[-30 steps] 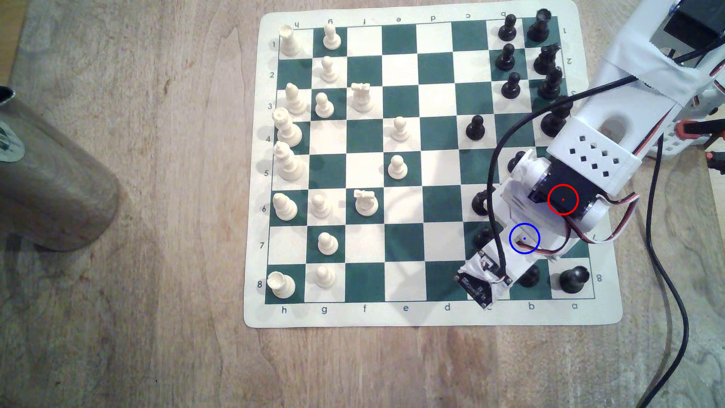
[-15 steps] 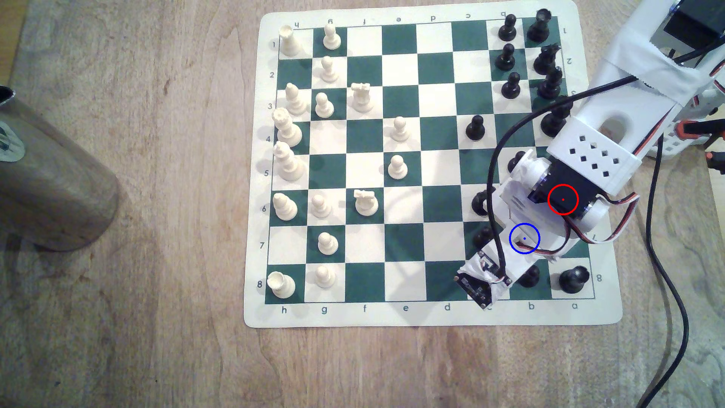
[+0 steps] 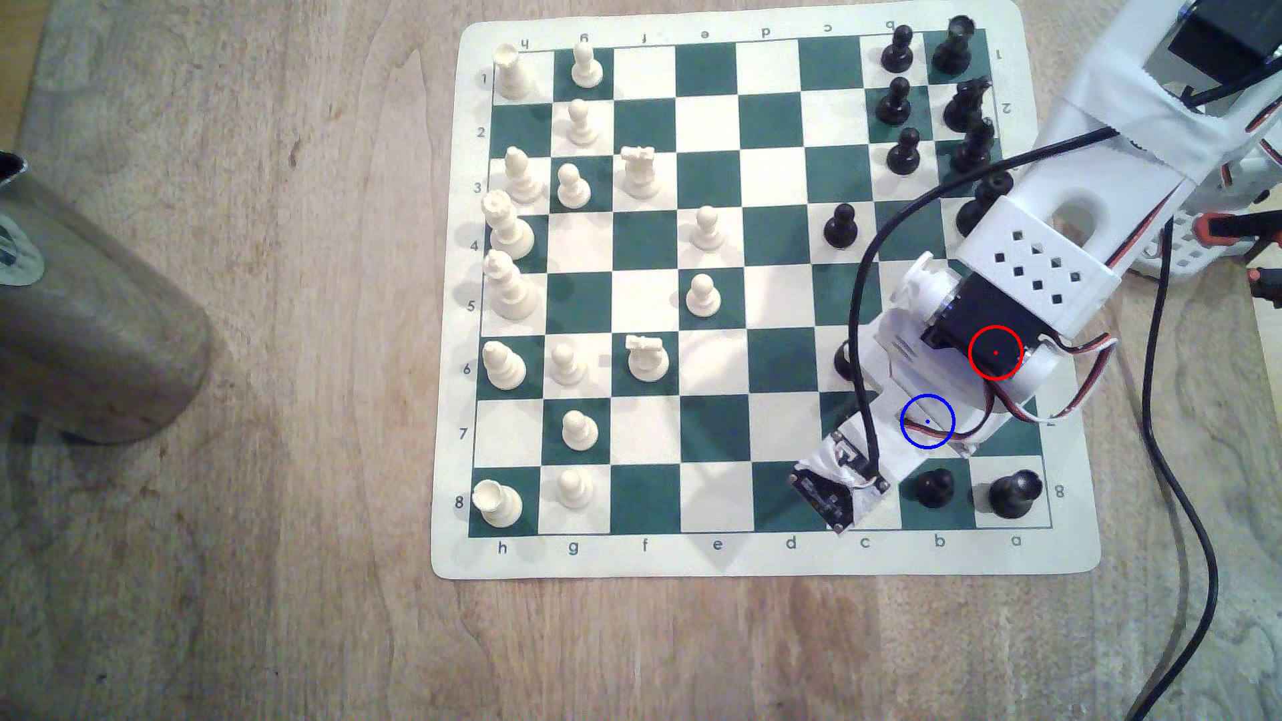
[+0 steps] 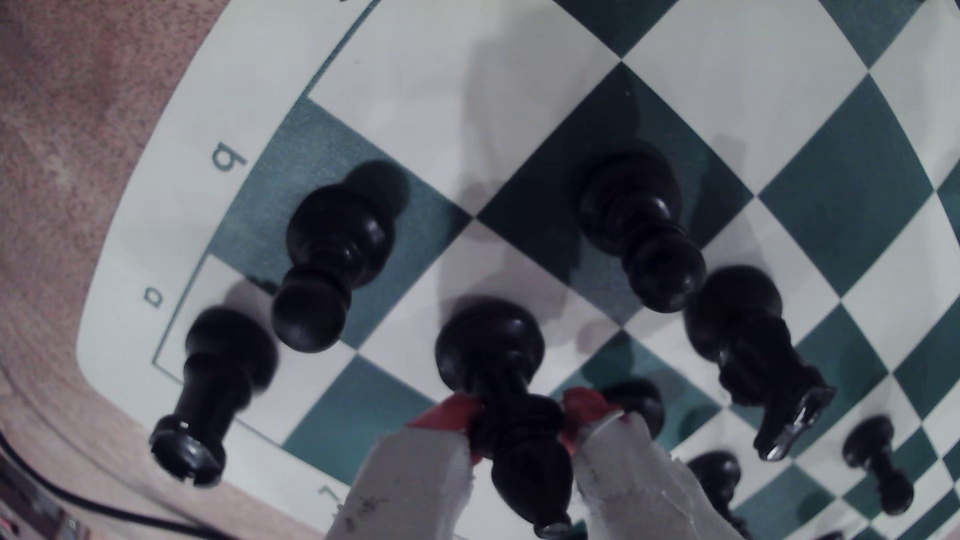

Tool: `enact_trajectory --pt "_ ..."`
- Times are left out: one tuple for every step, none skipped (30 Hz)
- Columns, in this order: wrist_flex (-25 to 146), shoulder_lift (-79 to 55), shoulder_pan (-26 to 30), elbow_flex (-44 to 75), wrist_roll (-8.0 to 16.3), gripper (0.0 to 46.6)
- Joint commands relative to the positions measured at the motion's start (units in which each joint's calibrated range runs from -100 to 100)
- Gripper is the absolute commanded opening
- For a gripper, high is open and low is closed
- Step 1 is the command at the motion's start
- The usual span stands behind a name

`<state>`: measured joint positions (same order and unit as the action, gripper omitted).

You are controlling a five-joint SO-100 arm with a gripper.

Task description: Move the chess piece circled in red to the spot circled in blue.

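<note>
chess piece (image 4: 511, 415) upright, flanked by tool (image 4: 521, 428)

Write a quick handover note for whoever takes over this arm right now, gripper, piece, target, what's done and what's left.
Gripper: red-tipped fingers on either side of the black chess piece, apparently shut on it.
Piece: on a cream square near the board corner, among black pawns; whether its base touches the board cannot be told.
Spot: blue-circled square, hidden under the arm in the exterior view.
Done: approach and grasp.
Left: confirm placement, release, retreat.

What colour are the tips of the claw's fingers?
Red, on otherwise white fingers; clearest in the wrist view, where the claw straddles the black chess piece.
</note>
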<state>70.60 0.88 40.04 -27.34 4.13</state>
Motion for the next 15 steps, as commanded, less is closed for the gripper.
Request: enact_trajectory --pt "-0.9 3.45 0.04 3.04 0.54 12.6" --pt "-0.9 3.45 0.04 2.95 0.54 13.6" --pt "-1.56 4.04 -0.19 2.13 0.54 16.5" --pt "-2.13 4.64 -0.27 1.32 0.54 17.8" --pt "-2.78 5.4 -0.35 0.5 0.54 18.9" --pt "-3.03 5.91 -0.43 -0.04 0.54 19.0" --pt "-3.19 6.51 -0.58 -0.49 0.54 19.1" --pt "-3.36 8.37 -0.9 -1.49 0.59 19.1" --pt "-3.28 9.65 -1.05 -2.04 0.59 19.2" --pt "-2.95 11.26 -1.29 -2.49 0.73 19.5" --pt "-2.7 12.87 -1.44 -2.94 0.88 19.9" --pt "-2.21 17.12 -1.52 -4.48 1.42 21.5" --pt "-1.97 20.0 -1.68 -5.84 1.56 22.0" --pt "-1.8 22.63 -1.91 -7.02 1.61 22.6" --pt "-1.15 25.52 -2.23 -8.2 1.71 22.7"
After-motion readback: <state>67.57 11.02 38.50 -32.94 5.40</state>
